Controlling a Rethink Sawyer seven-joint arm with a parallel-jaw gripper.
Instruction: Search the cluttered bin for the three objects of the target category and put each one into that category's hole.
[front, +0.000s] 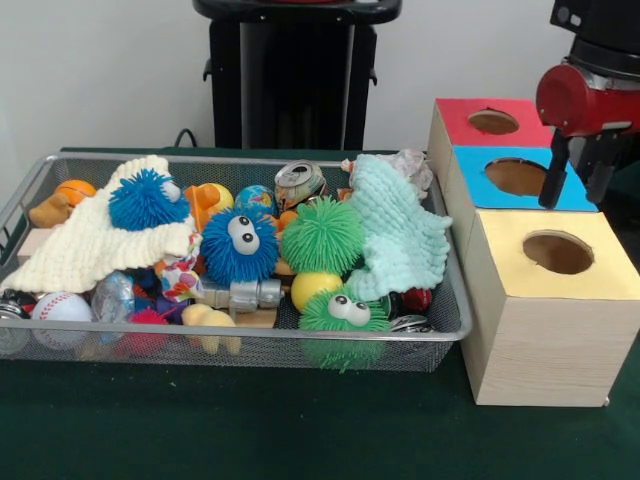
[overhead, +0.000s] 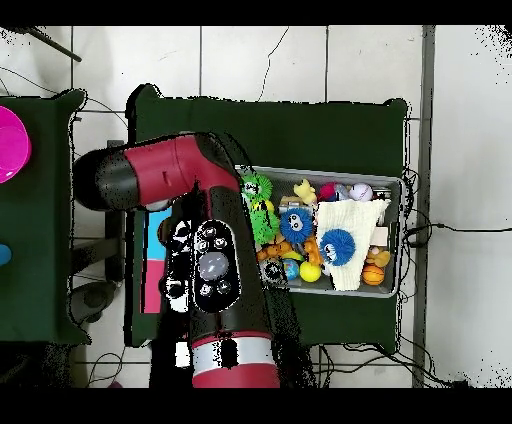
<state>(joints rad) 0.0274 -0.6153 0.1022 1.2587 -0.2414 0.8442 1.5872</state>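
Observation:
The wire mesh bin (front: 455, 300) fills the left and middle of the front view, packed with toys; it also shows in the overhead view (overhead: 397, 182). A polka-dot wrapper (front: 180, 276) lies among the toys under the cream cloth's edge. A whitish crinkly wrapper (front: 408, 166) sits at the back right behind the mint cloth. I see no shiny printed wrapper. The yellow-faced box's hole (front: 557, 252) is at the right. My gripper (front: 574, 188) hangs open and empty above the blue-faced box, behind the yellow box. In the overhead view the arm hides it.
A cream knitted cloth (front: 85, 240) and a mint knitted cloth (front: 400, 235) cover part of the bin. Spiky blue (front: 238, 245) and green (front: 322, 235) balls, a crushed can (front: 298, 182) and a baseball (front: 60, 310) lie there. Red-faced (front: 490, 122) and blue-faced (front: 515, 178) boxes stand behind the yellow one.

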